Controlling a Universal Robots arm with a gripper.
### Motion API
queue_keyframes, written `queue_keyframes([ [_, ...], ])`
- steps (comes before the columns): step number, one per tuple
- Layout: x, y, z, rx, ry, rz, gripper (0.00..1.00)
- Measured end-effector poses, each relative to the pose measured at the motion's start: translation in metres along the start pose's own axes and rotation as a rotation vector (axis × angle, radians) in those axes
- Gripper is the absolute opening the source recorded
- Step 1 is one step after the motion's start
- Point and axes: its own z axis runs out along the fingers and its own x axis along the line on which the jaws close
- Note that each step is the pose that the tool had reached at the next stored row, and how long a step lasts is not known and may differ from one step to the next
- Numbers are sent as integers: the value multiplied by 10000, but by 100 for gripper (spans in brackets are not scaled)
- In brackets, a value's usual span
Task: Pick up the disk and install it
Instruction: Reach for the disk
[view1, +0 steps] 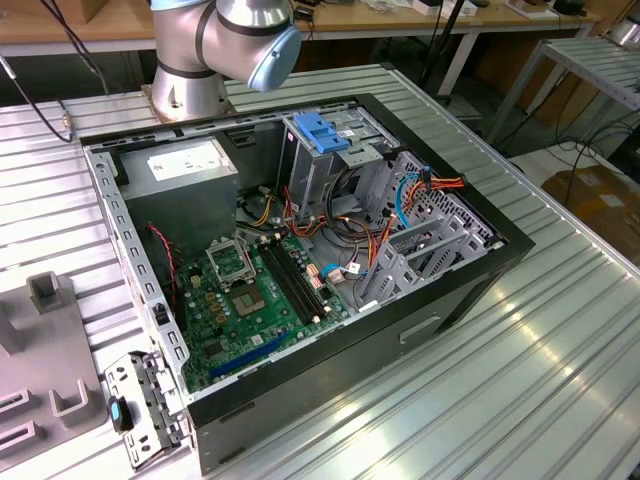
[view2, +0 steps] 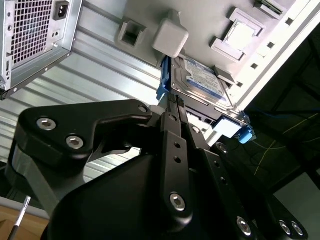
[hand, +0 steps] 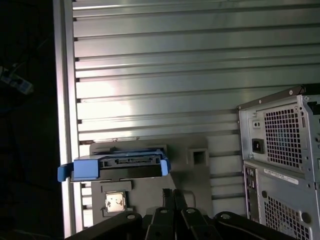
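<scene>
Disk (view2: 202, 80) is standing on edge, label facing sideways, in a grey fixture plate (view2: 200, 20) in the second wrist view, with blue rails down its sides. A pale block (view2: 170, 37) covers one corner, so that bit is hidden. The gripper (view2: 175, 101) points at it from just short of its near edge. Its two black fingers are squeezed flat together with nothing between them. Can't tell if the tips actually touch the drive, and the gripper's own black body blocks whatever sits closer to the camera. In the first wrist view the disk is edge-on, connector side facing the camera, on that same plate near the rim of the ribbed metal table (hand: 175, 75). The fingertips are clear of it, pinched together and empty. The back of the computer case (hand: 280, 150) stands well apart from it, partly cut off. There's a small square part in a pocket of the plate, no idea what it is. In the exterior view the arm base (view1: 190, 90) stands behind the open case. A blue-capped joint (view1: 265, 40) is chopped by the top edge, and the rest of the arm runs out of frame. The plate is cut off at the exterior view's left edge.
</scene>
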Motion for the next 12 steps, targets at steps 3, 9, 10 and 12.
queue_keyframes([
  [3,55,-3,-1,-1,11,2,15],
  [9,172,-11,-5,-3,57,3,15],
  [10,200,-13,-5,-7,79,4,15],
  [12,229,-15,-6,-11,110,5,15],
])
